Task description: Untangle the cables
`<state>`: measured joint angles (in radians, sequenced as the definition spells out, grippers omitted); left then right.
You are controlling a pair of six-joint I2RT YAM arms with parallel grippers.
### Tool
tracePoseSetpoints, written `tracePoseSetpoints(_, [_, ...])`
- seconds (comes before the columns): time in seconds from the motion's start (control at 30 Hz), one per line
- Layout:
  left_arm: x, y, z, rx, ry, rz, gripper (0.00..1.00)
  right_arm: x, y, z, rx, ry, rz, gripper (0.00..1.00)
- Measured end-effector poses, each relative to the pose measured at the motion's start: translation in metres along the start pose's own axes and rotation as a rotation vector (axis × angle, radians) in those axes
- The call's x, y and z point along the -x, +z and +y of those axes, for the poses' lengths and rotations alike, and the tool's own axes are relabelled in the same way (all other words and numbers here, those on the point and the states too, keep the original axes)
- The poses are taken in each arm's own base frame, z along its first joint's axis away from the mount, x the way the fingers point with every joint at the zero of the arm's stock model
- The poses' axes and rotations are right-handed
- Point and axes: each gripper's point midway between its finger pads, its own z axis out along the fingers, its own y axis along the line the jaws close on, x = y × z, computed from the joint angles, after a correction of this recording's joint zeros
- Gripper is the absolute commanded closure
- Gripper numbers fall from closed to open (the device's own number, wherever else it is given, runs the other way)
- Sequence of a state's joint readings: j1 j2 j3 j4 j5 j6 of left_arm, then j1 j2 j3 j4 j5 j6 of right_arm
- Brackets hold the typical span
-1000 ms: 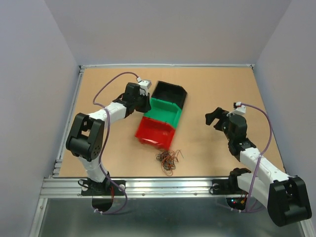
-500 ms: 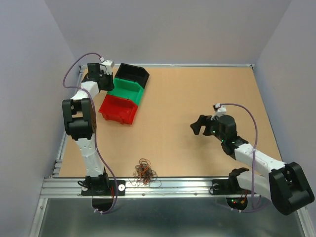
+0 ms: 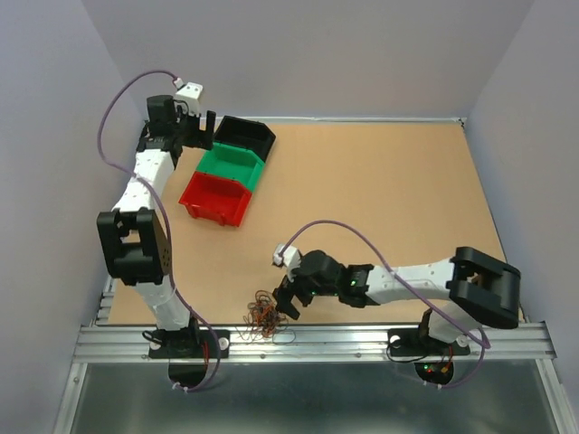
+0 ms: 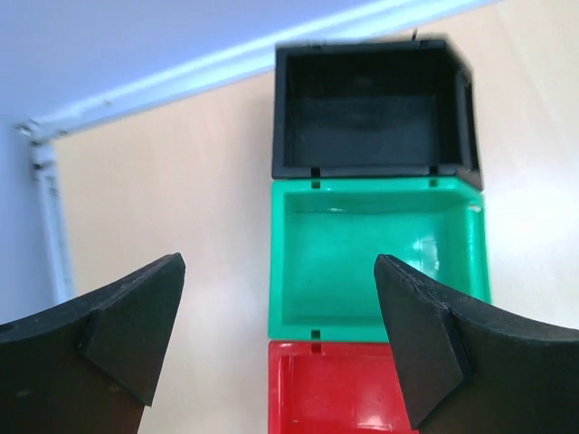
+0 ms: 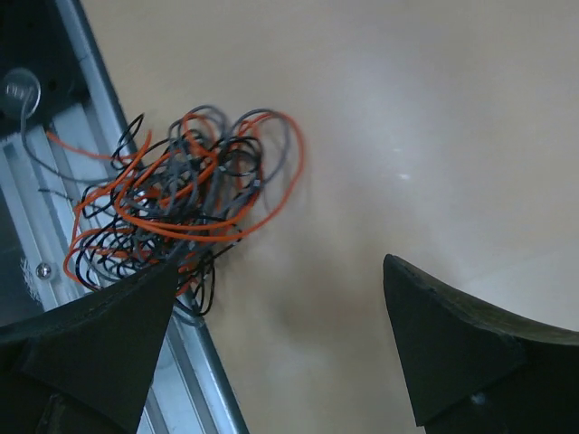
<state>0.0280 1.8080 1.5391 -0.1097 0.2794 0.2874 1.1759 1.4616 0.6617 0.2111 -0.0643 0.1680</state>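
Jaws spread, empty, on the right arm (image 3: 407,276), just short of the cables (image 5: 172,203) lying ahead-left at the counter (image 3: 380,181) edge.

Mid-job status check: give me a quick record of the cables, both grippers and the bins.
cables: one tangled bunch at the near edge of the table, partly over the rail
right gripper: open, low beside the bunch, nothing between the fingers
left gripper: open, raised by the bins at the far left, holding nothing
bins: black bin, green bin, red bin in a touching row; black and green empty
task state: not yet untangled
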Motion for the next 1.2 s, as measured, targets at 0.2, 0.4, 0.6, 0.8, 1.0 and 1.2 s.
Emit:
tracePoseSetpoints(0.2, [0.071, -0.085, -0.017, -0.016, 0.005, -0.236, 0.01, -0.029, 0.041, 0.04, 0.103, -0.122, 0.157, 0.7])
tracePoseSetpoints(0.4, [0.065, -0.105, -0.071, -0.136, 0.002, -0.279, 0.01, -0.012, 0.054, 0.036, 0.062, -0.16, 0.14, 0.99])
tracePoseSetpoints(0.6, [0.048, -0.106, -0.15, -0.305, 0.024, -0.252, 0.01, 0.061, -0.03, -0.013, -0.208, -0.088, -0.176, 0.99])
tracePoseSetpoints(0.8, [0.075, -0.121, -0.194, -0.414, 0.003, -0.341, 0.01, 0.166, -0.176, -0.067, -0.503, 0.101, -0.687, 0.99])
tracePoseSetpoints(1.0, [0.102, -0.13, -0.208, -0.485, -0.062, -0.429, 0.01, 0.216, -0.235, -0.076, -0.622, 0.135, -0.825, 0.98])
tracePoseSetpoints(1.2, [0.054, -0.107, -0.21, -0.429, -0.096, -0.404, 0.01, 0.213, -0.138, -0.061, -0.542, 0.037, -0.514, 0.04])
